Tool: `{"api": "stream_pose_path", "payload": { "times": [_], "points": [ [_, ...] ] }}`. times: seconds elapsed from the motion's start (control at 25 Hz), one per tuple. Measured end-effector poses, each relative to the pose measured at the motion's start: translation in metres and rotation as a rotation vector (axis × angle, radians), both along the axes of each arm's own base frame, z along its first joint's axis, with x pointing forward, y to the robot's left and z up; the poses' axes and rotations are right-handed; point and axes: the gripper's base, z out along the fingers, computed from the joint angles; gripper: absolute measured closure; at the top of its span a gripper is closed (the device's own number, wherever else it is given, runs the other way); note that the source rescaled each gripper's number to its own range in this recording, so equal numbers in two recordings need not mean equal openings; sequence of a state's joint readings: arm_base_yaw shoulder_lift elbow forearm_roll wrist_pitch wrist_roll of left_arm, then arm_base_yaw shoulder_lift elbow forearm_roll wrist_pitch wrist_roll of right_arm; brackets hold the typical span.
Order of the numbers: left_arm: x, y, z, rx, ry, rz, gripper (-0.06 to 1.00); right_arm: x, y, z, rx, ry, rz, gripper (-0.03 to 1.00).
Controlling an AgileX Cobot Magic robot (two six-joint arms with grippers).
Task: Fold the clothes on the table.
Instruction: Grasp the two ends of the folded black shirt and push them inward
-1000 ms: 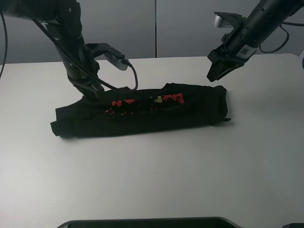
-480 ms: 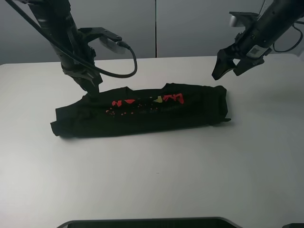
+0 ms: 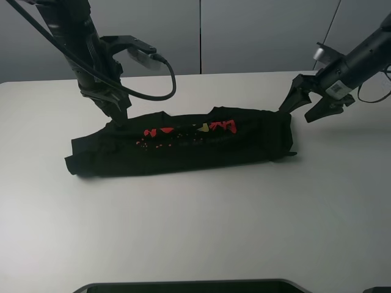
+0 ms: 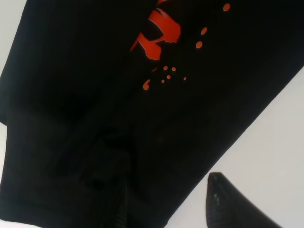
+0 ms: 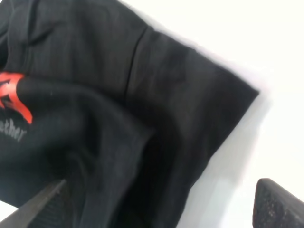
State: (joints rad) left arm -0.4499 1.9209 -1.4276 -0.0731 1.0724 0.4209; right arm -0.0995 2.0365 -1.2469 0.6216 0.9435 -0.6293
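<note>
**Exterior high: shirt lies in a long band, a tool at each end**

Exterior high gives us the shirt [image 3: 183, 143] folded down to a narrow strip in the middle of the counter [image 3: 195, 232]. Its long axis runs side to side, with the red print showing along the top.

Over to the left tool [image 3: 119, 117], which hovers at the back edge near the strip's left end. From the wrist view its jaws look parted and hold nothing. One finger [image 4: 228, 204] stands clear over bare counter. The other is hard to pick out against the black cloth, so call that a likely read.

Now the right tool [image 3: 295, 115], low and just off the strip's right end. Its jaws are spread wide and empty. The right wrist view shows the shirt's corner lying between the fingers and ahead of them.

So here's the relation that matters. Each end of that long band lies straight in front of its own arm, left end nearer the left arm and right end nearer the right. An end-to-end fold looks like the next call, and either arm is placed to pinch its end.
</note>
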Motion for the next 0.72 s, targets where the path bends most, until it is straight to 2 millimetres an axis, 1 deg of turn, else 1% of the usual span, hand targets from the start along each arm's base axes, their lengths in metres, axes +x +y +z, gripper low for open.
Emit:
{"api": "stream_pose_path", "payload": {
  "times": [0.16,0.44,0.56,0.72],
  "points": [
    [0.0,0.0,0.0,0.0,0.0,0.0,0.44,-0.006,0.001,-0.017,0.005,0.051,0.013,0.14],
    [0.0,0.0,0.0,0.0,0.0,0.0,0.44,-0.007,0.005,-0.034,0.065,0.108,-0.003,0.14],
    [0.0,0.0,0.0,0.002,-0.001,-0.001,0.44,-0.008,0.01,-0.038,0.128,0.129,0.002,0.14],
    [0.0,0.0,0.0,0.002,-0.001,-0.001,0.44,-0.009,0.017,-0.033,0.228,0.13,0.022,0.14]
  ]
}}
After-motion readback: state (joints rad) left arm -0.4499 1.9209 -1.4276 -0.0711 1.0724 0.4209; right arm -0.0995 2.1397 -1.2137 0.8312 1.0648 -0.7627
